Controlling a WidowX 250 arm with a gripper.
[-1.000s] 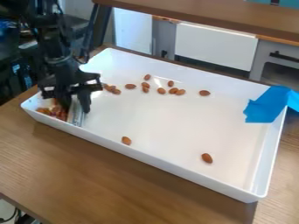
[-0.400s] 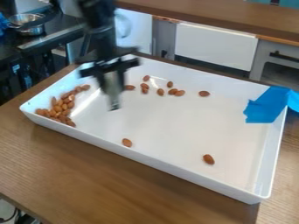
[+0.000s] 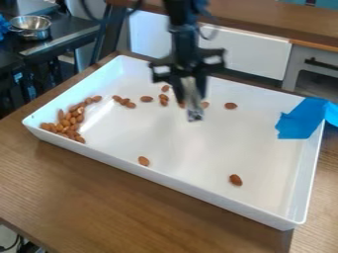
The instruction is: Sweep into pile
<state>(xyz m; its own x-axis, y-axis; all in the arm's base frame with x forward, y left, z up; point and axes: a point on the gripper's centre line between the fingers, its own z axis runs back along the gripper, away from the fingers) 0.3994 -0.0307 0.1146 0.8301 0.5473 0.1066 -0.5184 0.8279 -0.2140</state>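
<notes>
Nearest is a brown wood-grain table [image 3: 132, 207], carrying a shallow rectangular white tray [image 3: 198, 153]. Inside the tray, two single brown oval almonds [image 3: 235, 180] lie well apart in its nearer half. A heap of almonds [image 3: 69, 120] is gathered in the corner at the view's left. Above the tray's middle hangs the black two-finger gripper [image 3: 190, 98], closed on a slim silvery-grey tool [image 3: 193, 109] that points down. Farther back, loose almonds [image 3: 147, 99] form a scattered row, some partly behind the gripper. Bright blue tape [image 3: 300, 118] covers part of the tray's right rim. Beyond, a round shiny metal bowl [image 3: 30, 33] sits on a dark surface [image 3: 66, 32]; its contents I cannot tell.
</notes>
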